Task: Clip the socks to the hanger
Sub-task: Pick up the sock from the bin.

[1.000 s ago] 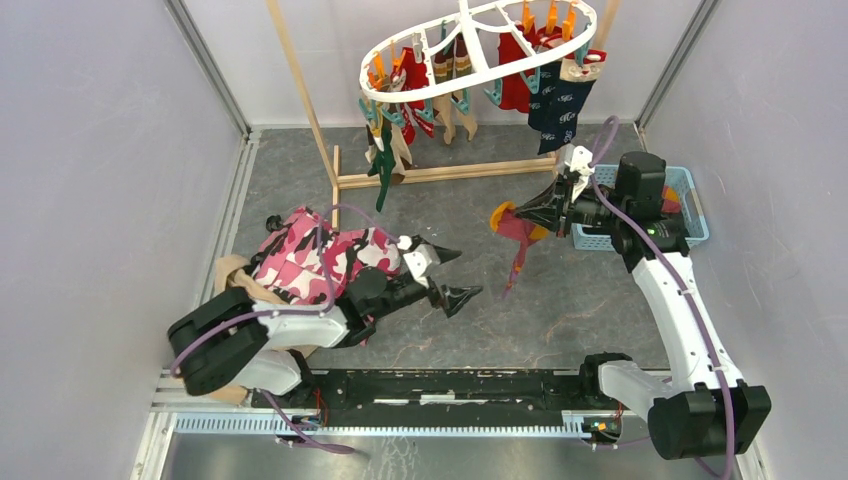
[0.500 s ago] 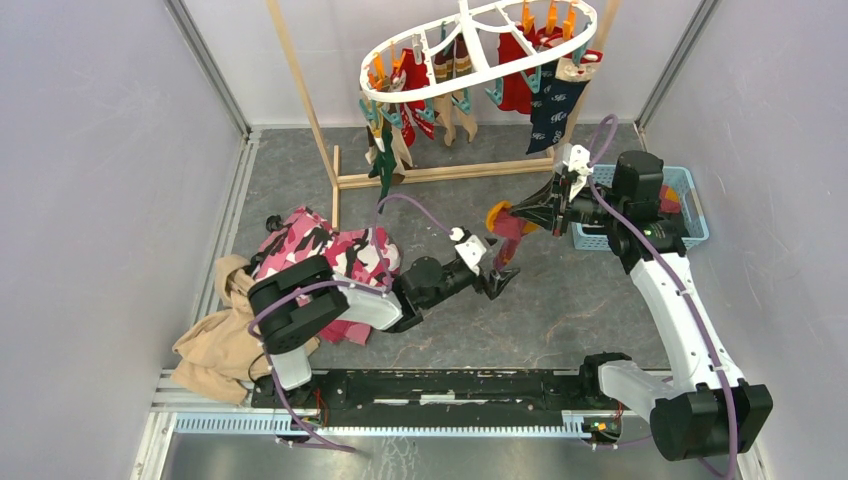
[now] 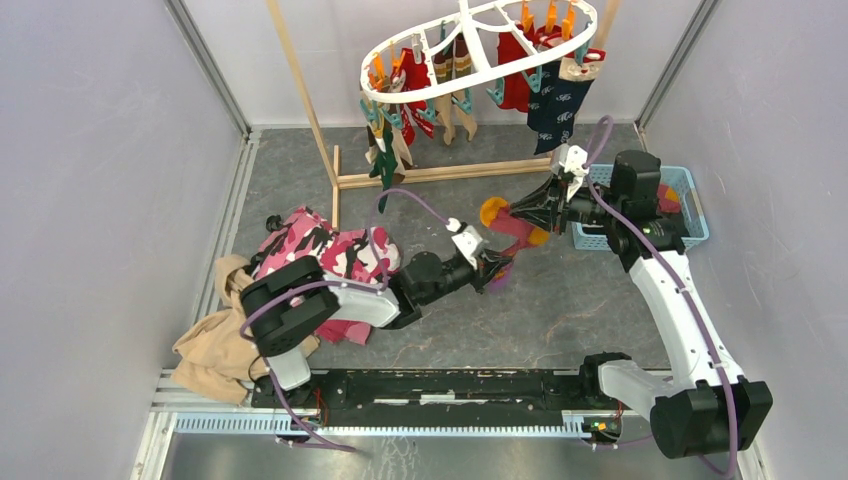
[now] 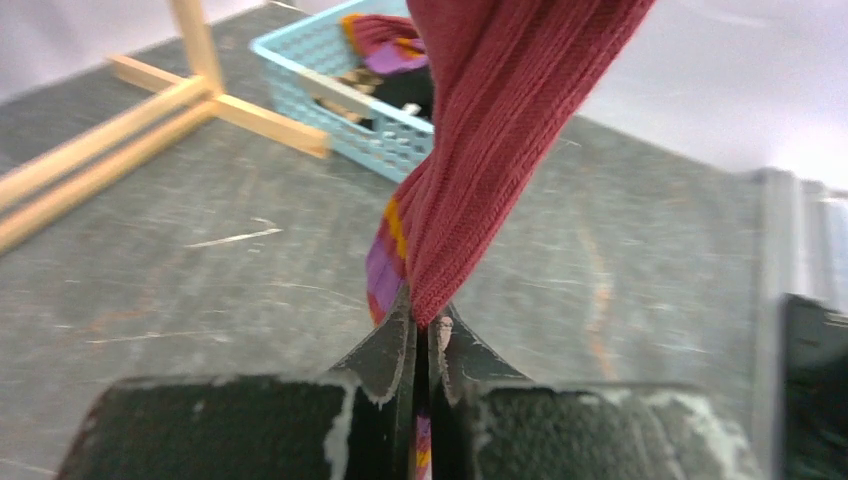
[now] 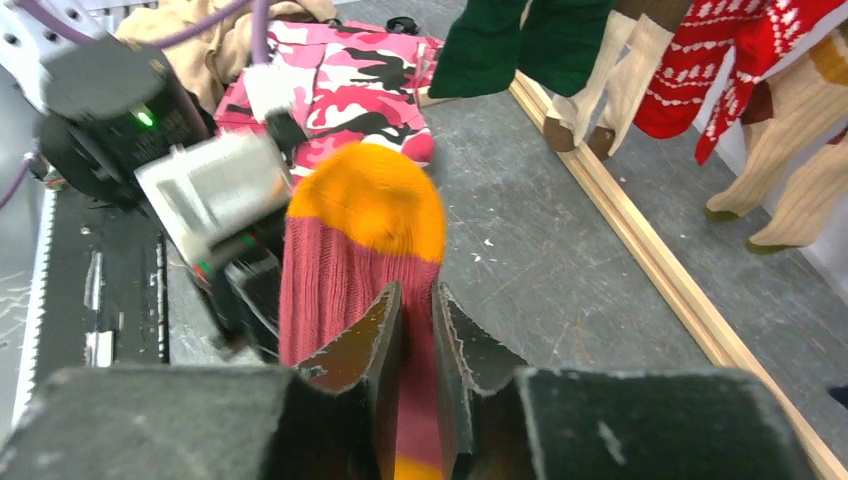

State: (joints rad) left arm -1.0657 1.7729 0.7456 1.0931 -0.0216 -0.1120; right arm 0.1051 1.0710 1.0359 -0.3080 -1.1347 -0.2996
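A maroon sock (image 3: 517, 224) with an orange toe stretches between both grippers above the floor. My left gripper (image 3: 497, 272) is shut on its striped lower end; in the left wrist view the gripper (image 4: 425, 318) pinches the sock (image 4: 490, 130) between closed jaws. My right gripper (image 3: 522, 213) holds the toe end. Its jaws (image 5: 417, 295) stand narrowly apart with the sock (image 5: 350, 250) filling the gap. The white hanger (image 3: 368, 88) hangs behind on the rack, with a navy sock (image 3: 555, 105), a red sock (image 3: 415, 75) and a green sock (image 3: 383, 165) clipped to it.
A blue basket (image 3: 690, 215) with more socks sits partly under the right arm. The pink camouflage cloth (image 3: 320, 250) and a tan cloth (image 3: 215, 345) lie at the left. The wooden rack's base bar (image 3: 440, 173) crosses the floor behind the grippers.
The left arm swung right from the pink cloth to the hanging sock and shut on its lower end. The right gripper's jaws have parted slightly.
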